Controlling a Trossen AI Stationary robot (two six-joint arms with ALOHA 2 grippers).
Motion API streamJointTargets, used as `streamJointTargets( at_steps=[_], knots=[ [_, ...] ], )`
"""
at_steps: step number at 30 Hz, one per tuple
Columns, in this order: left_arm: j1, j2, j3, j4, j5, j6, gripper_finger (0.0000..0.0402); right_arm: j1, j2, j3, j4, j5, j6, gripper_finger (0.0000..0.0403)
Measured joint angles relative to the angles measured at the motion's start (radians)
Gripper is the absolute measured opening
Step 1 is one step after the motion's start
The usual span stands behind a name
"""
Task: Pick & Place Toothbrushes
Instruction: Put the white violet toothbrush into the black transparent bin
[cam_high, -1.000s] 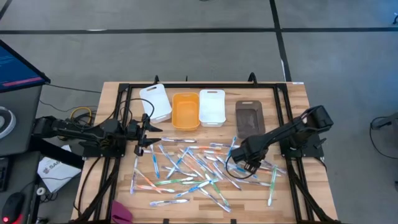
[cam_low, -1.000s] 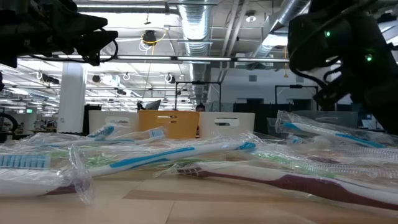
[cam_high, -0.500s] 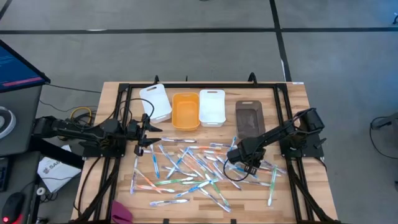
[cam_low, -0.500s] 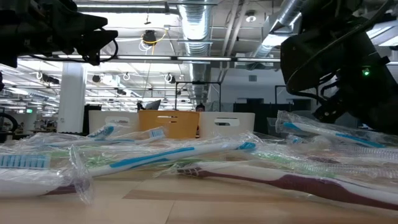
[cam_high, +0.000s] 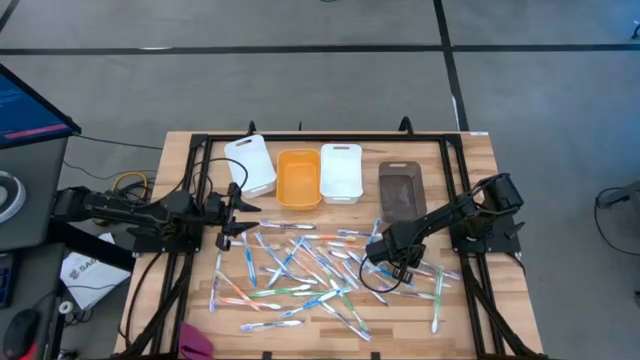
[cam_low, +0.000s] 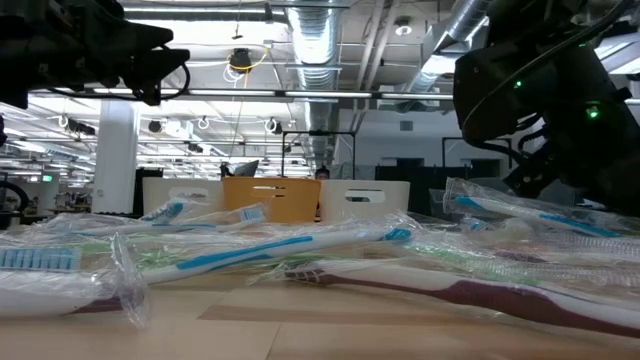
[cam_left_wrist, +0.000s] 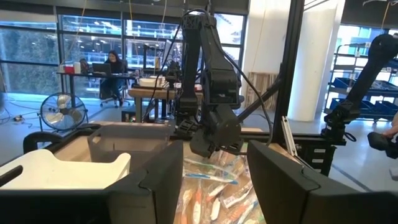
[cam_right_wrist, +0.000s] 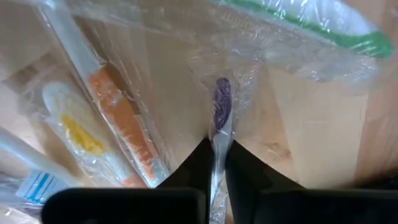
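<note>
Purple-handled wrapped toothbrush (cam_right_wrist: 221, 118) on the worktop (cam_high: 470, 300) sits pinched between your right gripper (cam_high: 383, 252) fingers, so lift straight up to clear neighbouring toothbrushes (cam_high: 300, 265); left gripper (cam_high: 232, 212), fingers apart, waits near the white bin (cam_high: 250, 163).

Toothbrushes (cam_high: 300, 265) cover the desk (cam_high: 480, 300) centre with little bare wood between them. Four bins (cam_high: 299, 178) line the far edge. The right gripper (cam_high: 378, 252) sits low among the brushes. Bare strips flank the pile.
</note>
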Motion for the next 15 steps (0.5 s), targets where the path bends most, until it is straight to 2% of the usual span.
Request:
streamJointTargets(
  at_steps=[8, 15],
  knots=[
    [0.000, 0.029, 0.000, 0.002, 0.000, 0.006, 0.0172, 0.000, 0.001, 0.014, -0.014, 0.007, 0.007, 0.0014],
    [0.000, 0.050, 0.000, 0.005, 0.000, 0.007, 0.0172, 0.011, 0.006, 0.103, -0.116, 0.046, 0.007, 0.0013]
  ],
)
